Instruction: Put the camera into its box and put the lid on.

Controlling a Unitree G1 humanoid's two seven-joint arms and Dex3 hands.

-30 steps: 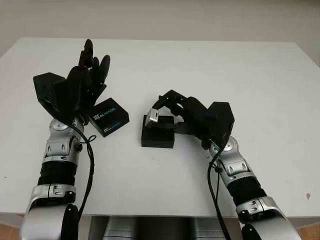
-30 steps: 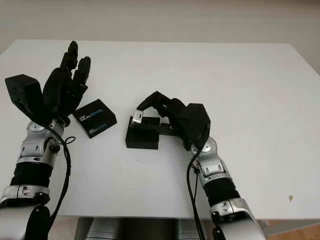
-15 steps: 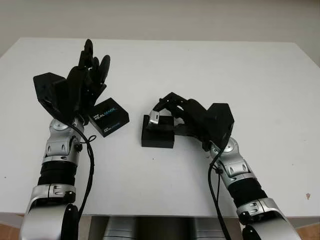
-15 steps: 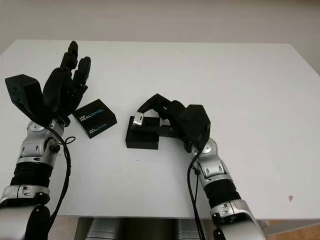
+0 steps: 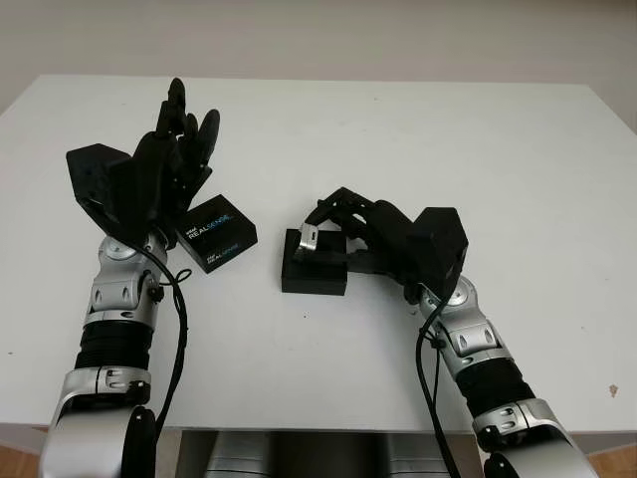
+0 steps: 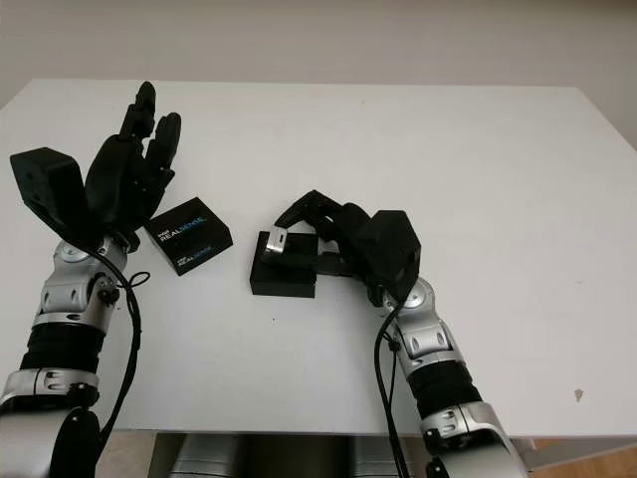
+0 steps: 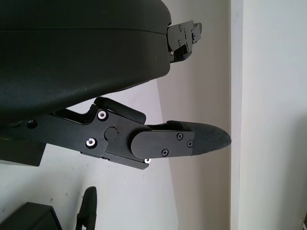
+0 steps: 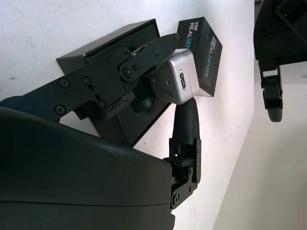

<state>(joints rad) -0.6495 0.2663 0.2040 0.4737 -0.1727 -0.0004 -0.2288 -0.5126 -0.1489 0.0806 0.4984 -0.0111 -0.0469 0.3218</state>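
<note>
**Operator:** Over the box point(image 5: 315, 269), my right hand point(image 5: 343, 227) grips the camera point(image 5: 308, 235), a small silver body pinched between its fingers point(image 8: 144, 57). The camera is low over the box's far half. I cannot tell whether it already touches the tray.

**Observer:** Why is the box the reference?

**Operator:** It is the fixed target. It sits open on the white worktop point(image 5: 478, 159), near the middle, with its dark tray facing up, so the camera can go straight down into it.

**Observer:** And the lid?

**Operator:** The lid point(image 5: 216, 232), black with printed lettering, lies flat on the worktop to the left of the box, near but apart from it. I judge it is parked there to keep the tray free while staying within reach for the closing step.

**Observer:** What is the left hand doing?

**Operator:** My left hand point(image 5: 171, 159) is open, holding nothing, raised left of the box and just beyond the lid.

**Observer:** Which step is in hand?

**Operator:** Seating the camera, I judge. The connector end shows in the right wrist view, turned away from the palm. Release should wait until the body lies level in the tray; a tilted camera could stop the lid closing.
</note>
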